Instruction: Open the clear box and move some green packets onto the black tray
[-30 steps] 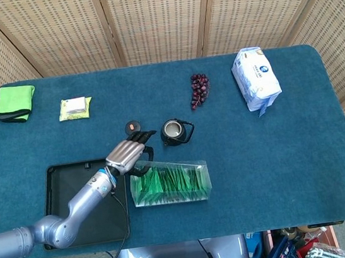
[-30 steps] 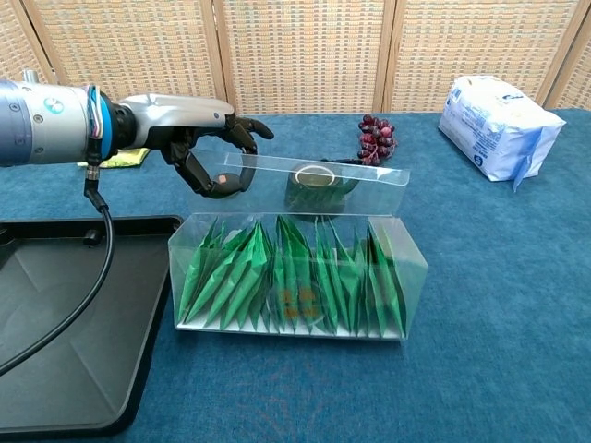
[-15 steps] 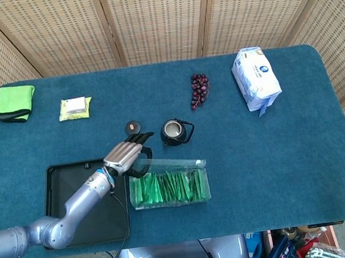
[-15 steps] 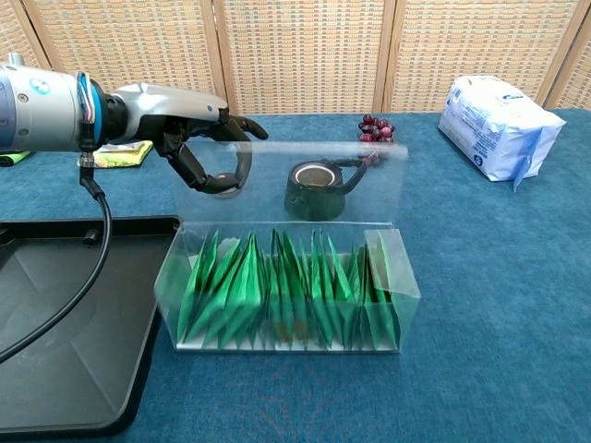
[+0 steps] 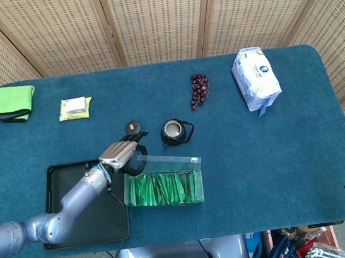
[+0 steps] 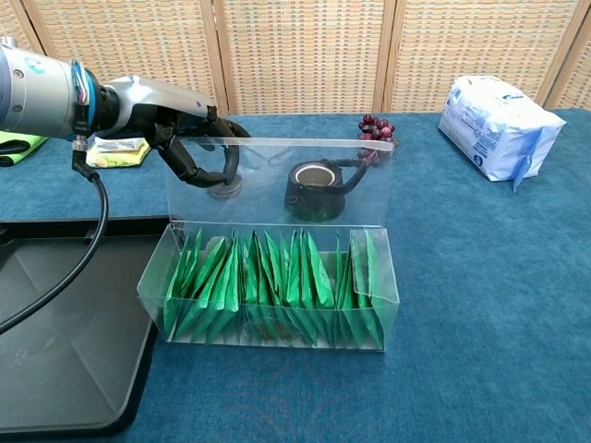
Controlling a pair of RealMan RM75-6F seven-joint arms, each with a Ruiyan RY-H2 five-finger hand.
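Holding the raised lid [image 6: 277, 180] of the clear plastic box [image 6: 268, 291], the left robot hand [image 6: 189, 148] curls its fingers over the lid's corner at 10 o'clock. Thin green foil packets [image 6: 268, 281] stand inside, beside the black rectangular tray [image 6: 55, 323] at 9 o'clock; they look light and slippery, best pinched by their top edges.

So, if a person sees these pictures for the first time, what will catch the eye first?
Probably the clear box near the table's front, packed with green packets, its lid raised upright by the left hand. Beside it, on the left, lies the black tray.
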